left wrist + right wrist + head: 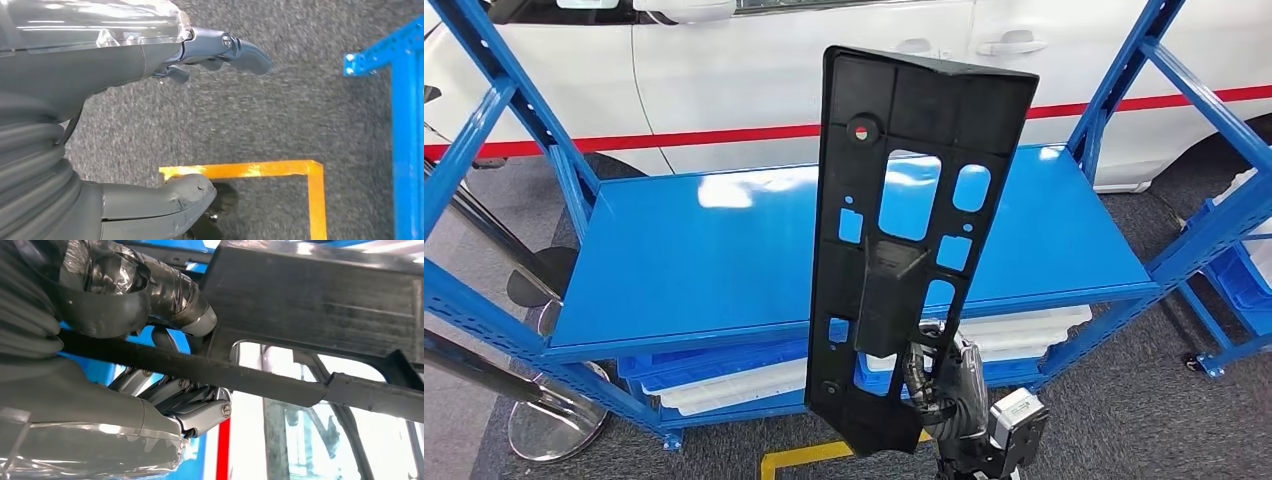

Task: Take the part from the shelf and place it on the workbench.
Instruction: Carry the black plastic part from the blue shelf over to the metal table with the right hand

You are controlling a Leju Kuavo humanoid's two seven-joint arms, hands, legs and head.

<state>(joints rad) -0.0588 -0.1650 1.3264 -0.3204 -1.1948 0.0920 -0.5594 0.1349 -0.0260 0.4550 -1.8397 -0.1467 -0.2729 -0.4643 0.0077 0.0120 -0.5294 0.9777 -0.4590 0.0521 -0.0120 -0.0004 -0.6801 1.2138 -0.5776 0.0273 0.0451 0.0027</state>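
Note:
A long black plastic part [904, 230] with several cut-out windows stands upright in front of the blue shelf [724, 260], lifted off its top board. My right hand [944, 385] grips the part at its lower end from behind. Close up in the right wrist view, the thumb [150, 285] and the fingers [185, 400] clamp a bar of the part [320, 295] between them. My left hand [165, 120] hangs over grey carpet with its thumb and fingers apart and nothing between them.
A white car [754, 70] with a red stripe stands behind the shelf. White and blue trays [724, 385] lie on the lower shelf level. Blue uprights [1114, 90] flank the board, and another blue rack [1239, 250] stands at right. Yellow floor tape [280, 170] marks the carpet.

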